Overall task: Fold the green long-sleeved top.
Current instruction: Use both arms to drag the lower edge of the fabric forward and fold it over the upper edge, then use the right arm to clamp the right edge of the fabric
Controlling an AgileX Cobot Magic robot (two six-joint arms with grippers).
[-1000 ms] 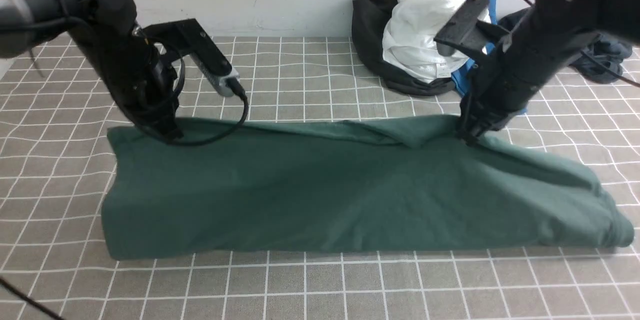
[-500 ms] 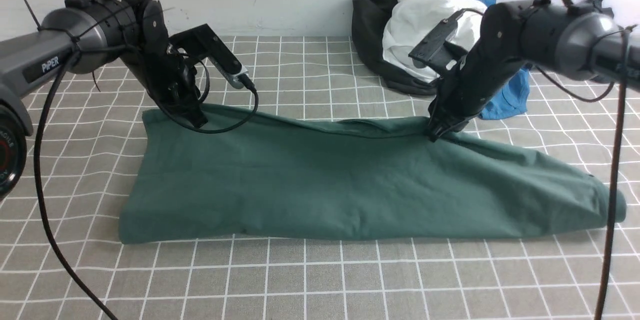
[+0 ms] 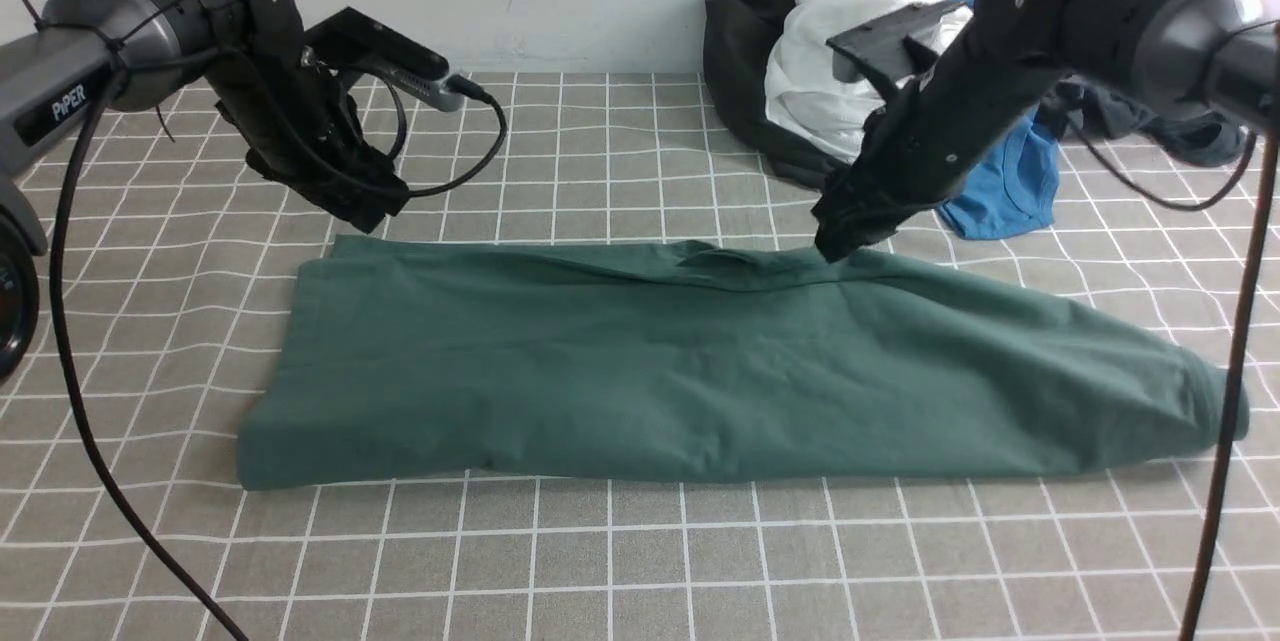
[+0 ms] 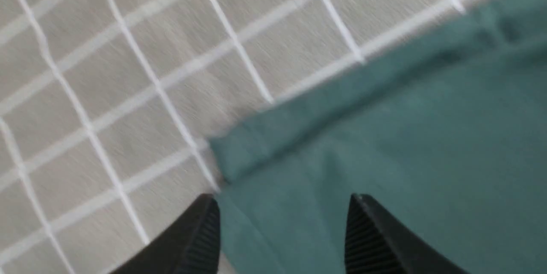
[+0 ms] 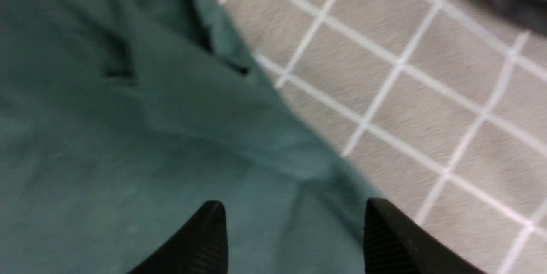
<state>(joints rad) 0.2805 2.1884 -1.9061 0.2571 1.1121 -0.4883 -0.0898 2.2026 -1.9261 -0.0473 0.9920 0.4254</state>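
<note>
"PiPER" is printed on the left arm (image 3: 70, 102).

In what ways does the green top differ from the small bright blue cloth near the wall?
The green top is dark green, while the blue cloth is bright blue. The green top is much larger; the blue cloth shows only a small part. The green top lies mostly flat in a long strip, whereas the blue cloth is bunched beside other fabric. Both rest on the grid-patterned surface.

Both arms bent, wrists angled down and inward. Left gripper (image 4: 284, 227) open, fingers spread, nothing between them. Right gripper (image 5: 295, 231) same: open, empty, fingers apart. Left arm (image 3: 290, 71) and right arm (image 3: 960, 91) well apart.
</note>
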